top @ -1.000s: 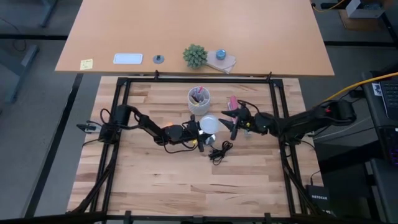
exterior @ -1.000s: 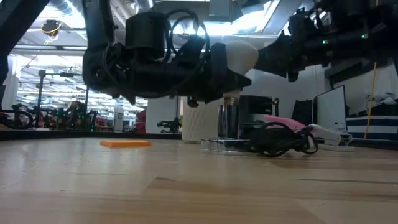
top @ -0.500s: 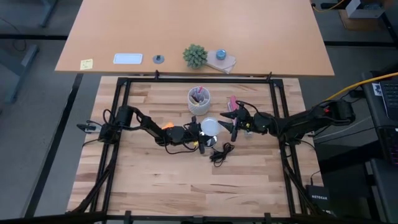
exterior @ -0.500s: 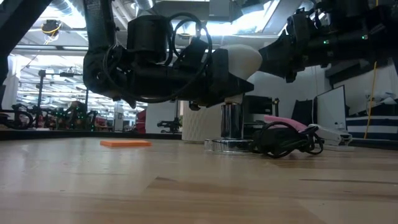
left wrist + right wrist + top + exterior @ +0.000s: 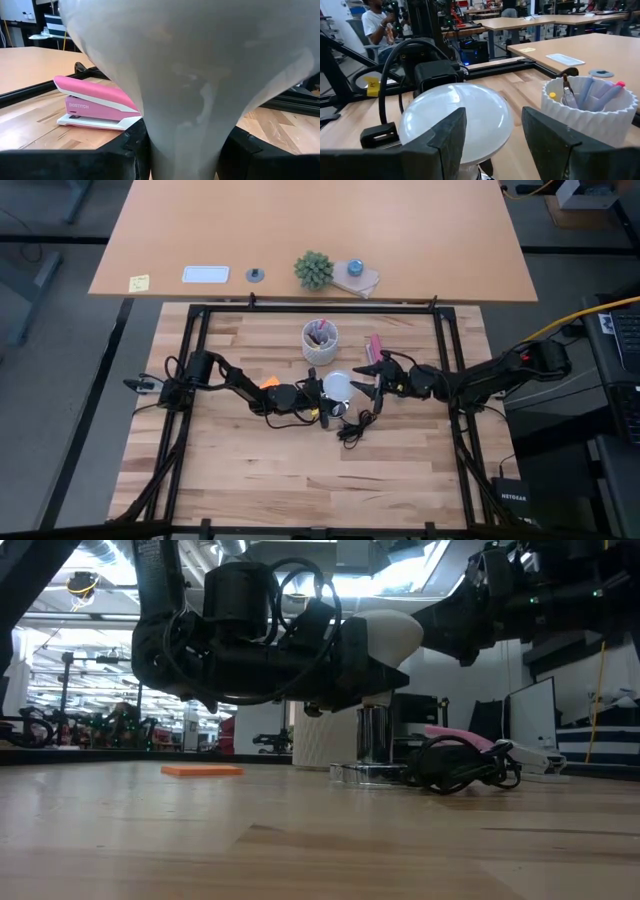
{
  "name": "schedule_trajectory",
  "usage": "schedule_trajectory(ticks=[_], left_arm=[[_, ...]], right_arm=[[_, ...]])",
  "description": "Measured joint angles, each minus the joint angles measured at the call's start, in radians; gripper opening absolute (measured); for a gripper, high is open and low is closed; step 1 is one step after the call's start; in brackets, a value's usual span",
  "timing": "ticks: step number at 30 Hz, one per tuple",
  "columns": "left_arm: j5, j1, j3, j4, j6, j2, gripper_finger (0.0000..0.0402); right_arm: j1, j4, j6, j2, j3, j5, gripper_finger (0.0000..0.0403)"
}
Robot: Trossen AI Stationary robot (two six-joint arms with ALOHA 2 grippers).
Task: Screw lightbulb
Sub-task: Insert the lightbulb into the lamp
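Pale butcher-block planks make up the surface, framed by a black rail, with a second tan desk beyond its far edge. Near the middle, the left gripper is clenched on the narrow neck of the lightbulb — its dark fingers press on either side in the left wrist view. From table height the bulb's grey base sits just above a silvery fitting with a coiled black cord. Facing it, the right gripper hovers with fingers spread wide, holding nothing, close beside the bulb's rounded end. A white cup of pens stands toward the far edge, and a pink stapler lies near it.
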Motion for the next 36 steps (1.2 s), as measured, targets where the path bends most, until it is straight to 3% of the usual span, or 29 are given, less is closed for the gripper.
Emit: schedule_trajectory(ticks=[36], left_arm=[[0.001, 0.0, -0.001, -0.003, 0.001, 0.0, 0.0153]], right_arm=[[-0.001, -0.036, 0.06, 0.072, 0.073, -0.079, 0.02]])
